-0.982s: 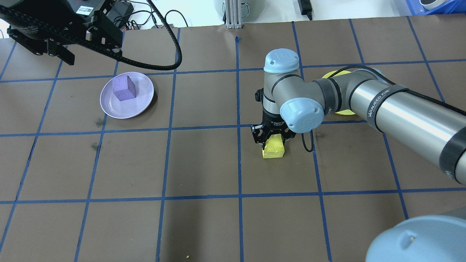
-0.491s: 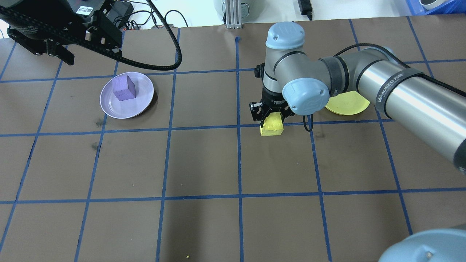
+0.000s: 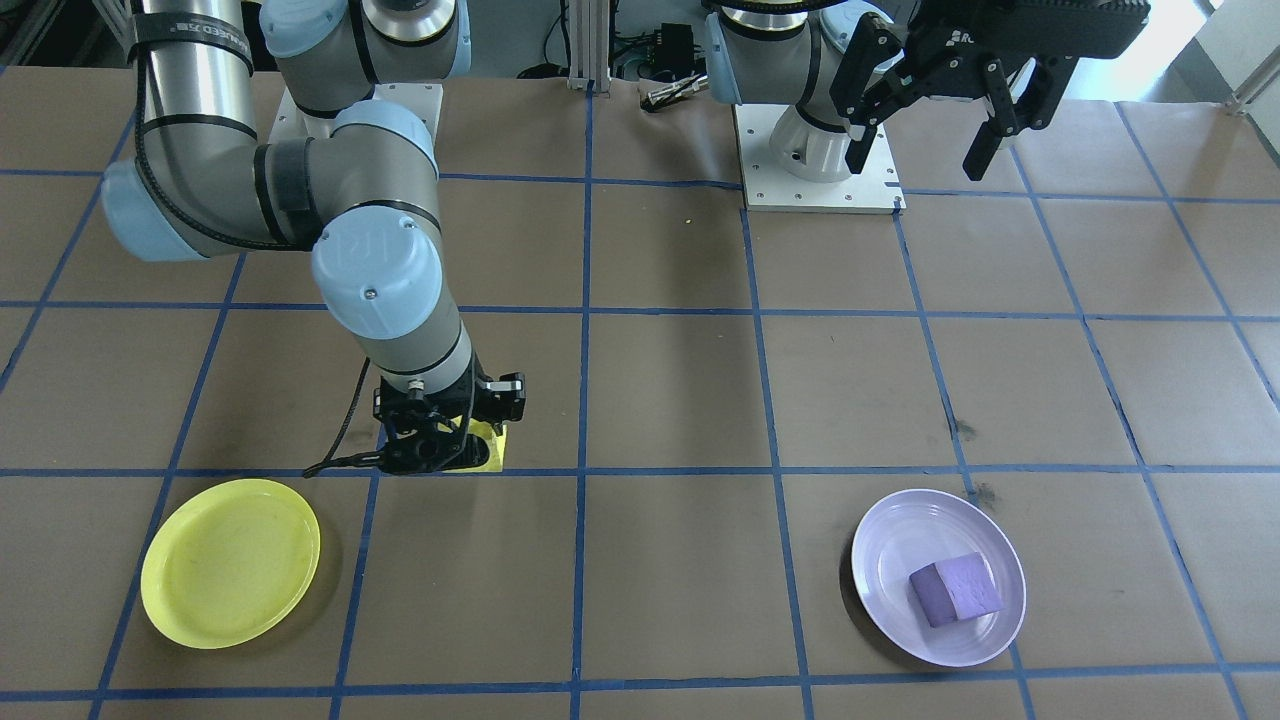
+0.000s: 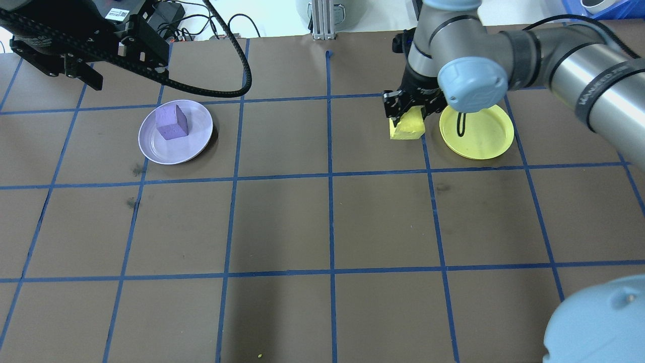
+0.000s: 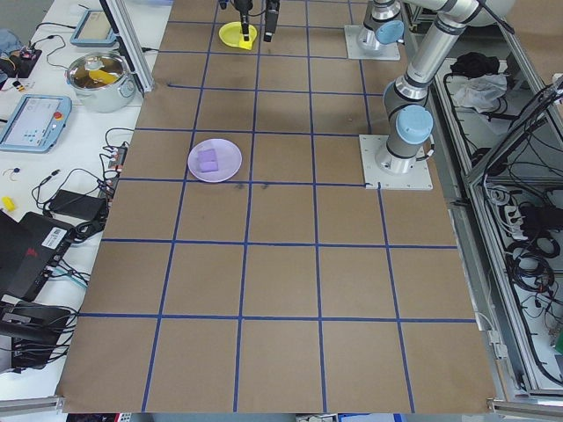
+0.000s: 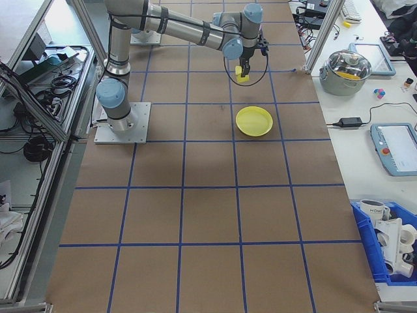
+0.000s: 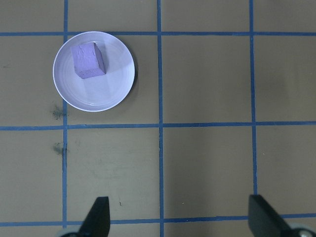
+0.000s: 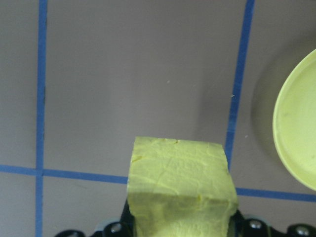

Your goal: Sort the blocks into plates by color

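Observation:
My right gripper is shut on the yellow block and holds it above the table, just left of the yellow plate. In the right wrist view the yellow block fills the space between the jaws, and the yellow plate's rim is at the right edge. The purple block lies in the lavender plate. My left gripper hangs open high over the table, set back from that lavender plate. In the front-facing view the left gripper is also empty.
Blue tape lines divide the brown table into squares. A black cable loop hangs from the right wrist over the yellow plate. The arms' white base plates sit at the robot's edge. A lidded pot stands on the side bench.
My right arm has carried the yellow block away from the robot and to the right, from the table's middle to beside the yellow plate. The left arm has not moved.

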Controlling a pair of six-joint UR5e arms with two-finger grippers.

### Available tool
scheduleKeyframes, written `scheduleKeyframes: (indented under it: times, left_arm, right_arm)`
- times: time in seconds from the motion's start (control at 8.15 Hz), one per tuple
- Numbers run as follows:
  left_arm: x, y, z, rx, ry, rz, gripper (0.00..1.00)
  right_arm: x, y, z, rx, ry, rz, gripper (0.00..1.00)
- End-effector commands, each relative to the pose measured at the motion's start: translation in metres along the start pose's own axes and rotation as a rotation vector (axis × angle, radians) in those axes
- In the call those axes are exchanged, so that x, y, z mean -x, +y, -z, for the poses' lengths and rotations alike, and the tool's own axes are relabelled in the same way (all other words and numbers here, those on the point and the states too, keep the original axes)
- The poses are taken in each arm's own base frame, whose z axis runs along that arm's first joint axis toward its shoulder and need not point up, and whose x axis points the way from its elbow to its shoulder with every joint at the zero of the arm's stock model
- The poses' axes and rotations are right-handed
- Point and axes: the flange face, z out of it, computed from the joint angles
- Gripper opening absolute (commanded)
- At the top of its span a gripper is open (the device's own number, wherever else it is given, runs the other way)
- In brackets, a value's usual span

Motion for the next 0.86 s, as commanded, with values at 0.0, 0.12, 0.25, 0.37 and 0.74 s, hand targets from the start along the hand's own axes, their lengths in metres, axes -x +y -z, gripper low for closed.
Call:
scheduleKeyframes:
  times: [0.0, 0.12, 0.25, 0.37, 0.74]
  left_arm:
    - [0.000, 0.000, 0.000, 0.000, 0.000, 0.000, 1.00]
    - [0.000, 0.000, 0.000, 0.000, 0.000, 0.000, 1.00]
    - [0.000, 0.000, 0.000, 0.000, 0.000, 0.000, 1.00]
    - [0.000, 0.000, 0.000, 0.000, 0.000, 0.000, 1.00]
    - [0.000, 0.000, 0.000, 0.000, 0.000, 0.000, 1.00]
  right_arm:
    - [-0.109, -0.031, 0.016, -0.047, 0.007, 0.037, 0.00]
    - [-0.123, -0.046, 0.007, -0.094, 0.024, 0.083, 0.00]
    - [-0.129, -0.053, -0.009, -0.088, 0.026, 0.092, 0.00]
    - [-0.134, -0.056, -0.019, -0.078, 0.033, 0.137, 0.00]
    - [-0.176, -0.051, -0.038, -0.033, 0.031, 0.231, 0.00]
